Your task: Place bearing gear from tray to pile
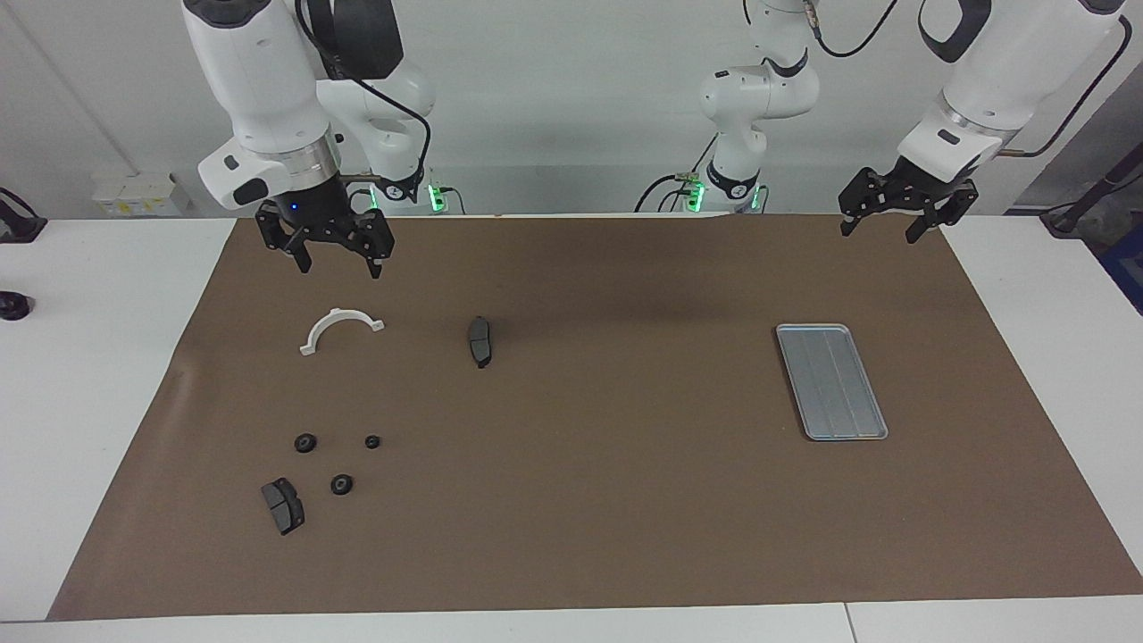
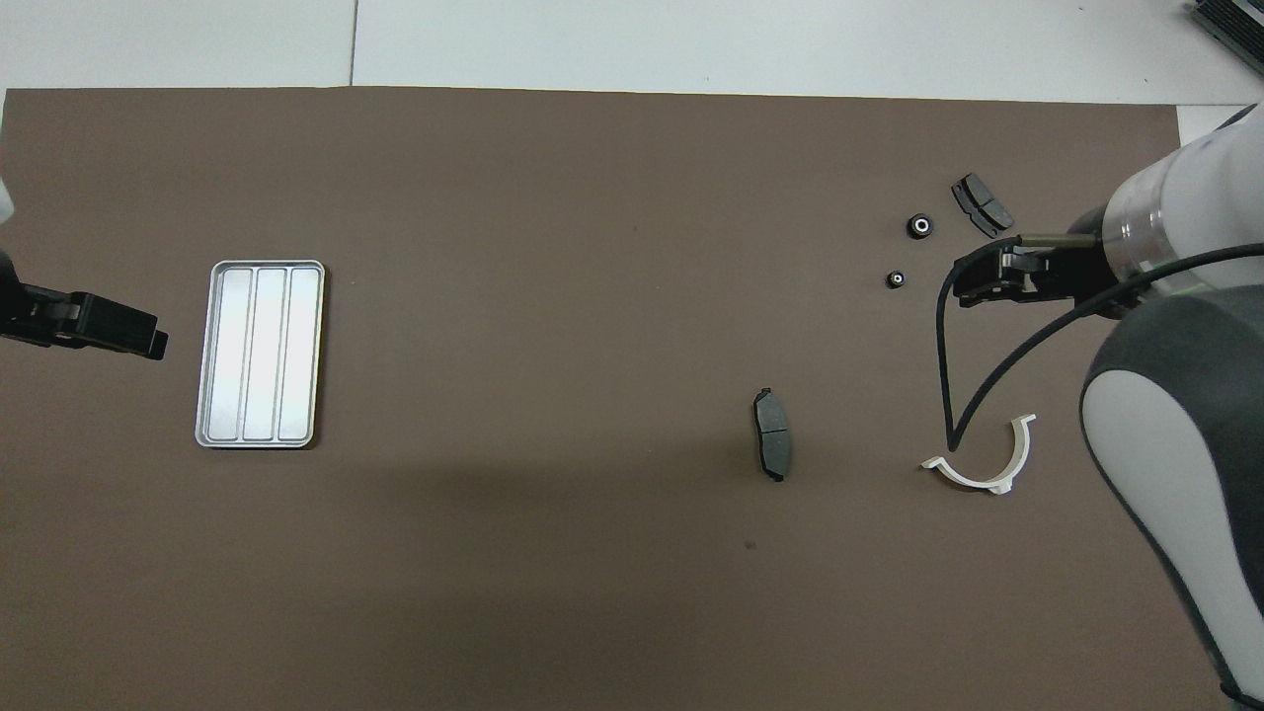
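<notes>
The silver ribbed tray [image 1: 830, 381] [image 2: 260, 354] lies bare toward the left arm's end of the brown mat. Toward the right arm's end lies the pile: three small black gears [image 1: 305, 443], [image 1: 372, 441], [image 1: 341, 484], loose and apart on the mat. The overhead view shows two gears [image 2: 920, 226], [image 2: 896, 279]; the right arm covers the third. My right gripper [image 1: 340, 268] [image 2: 987, 281] hangs open and empty, high over the mat by a white arc piece. My left gripper [image 1: 879, 234] [image 2: 109, 331] waits open and empty above the mat's corner beside the tray.
A dark brake pad [image 1: 283, 505] [image 2: 982, 205] lies next to the pile. Another brake pad [image 1: 480, 341] [image 2: 773, 447] sits nearer the mat's middle. The white arc piece [image 1: 339, 329] [image 2: 987, 466] lies between the pile and the robots.
</notes>
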Robot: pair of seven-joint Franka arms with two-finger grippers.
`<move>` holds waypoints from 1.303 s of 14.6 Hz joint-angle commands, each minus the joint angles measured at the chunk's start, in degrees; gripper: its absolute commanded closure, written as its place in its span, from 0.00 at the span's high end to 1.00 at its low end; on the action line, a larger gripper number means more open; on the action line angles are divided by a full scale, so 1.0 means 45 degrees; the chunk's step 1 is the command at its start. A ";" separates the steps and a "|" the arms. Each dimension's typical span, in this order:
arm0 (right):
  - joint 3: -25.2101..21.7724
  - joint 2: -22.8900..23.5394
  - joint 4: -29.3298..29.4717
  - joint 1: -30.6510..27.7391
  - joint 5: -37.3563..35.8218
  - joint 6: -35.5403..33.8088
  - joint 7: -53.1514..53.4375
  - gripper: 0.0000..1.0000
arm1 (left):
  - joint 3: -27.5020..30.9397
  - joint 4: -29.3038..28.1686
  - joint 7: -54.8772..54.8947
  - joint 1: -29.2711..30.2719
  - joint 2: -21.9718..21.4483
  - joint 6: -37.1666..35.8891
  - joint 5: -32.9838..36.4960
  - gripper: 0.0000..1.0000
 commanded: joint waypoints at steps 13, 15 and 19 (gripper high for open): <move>0.0004 -0.0161 -0.0635 -0.0739 0.1307 0.0971 -0.2181 1.00 | 0.0208 -0.0473 0.0082 0.0008 -0.0585 -0.0087 0.0176 1.00; -0.0015 -0.0219 -0.0752 -0.0956 0.1465 0.0971 -0.2279 1.00 | 0.0227 -0.0473 0.0063 0.0008 -0.0605 -0.0087 0.0176 1.00; -0.0015 -0.0356 -0.1046 -0.1210 0.1465 0.0971 -0.2730 1.00 | 0.0227 -0.0473 -0.0035 -0.0031 -0.0585 0.0128 0.0176 1.00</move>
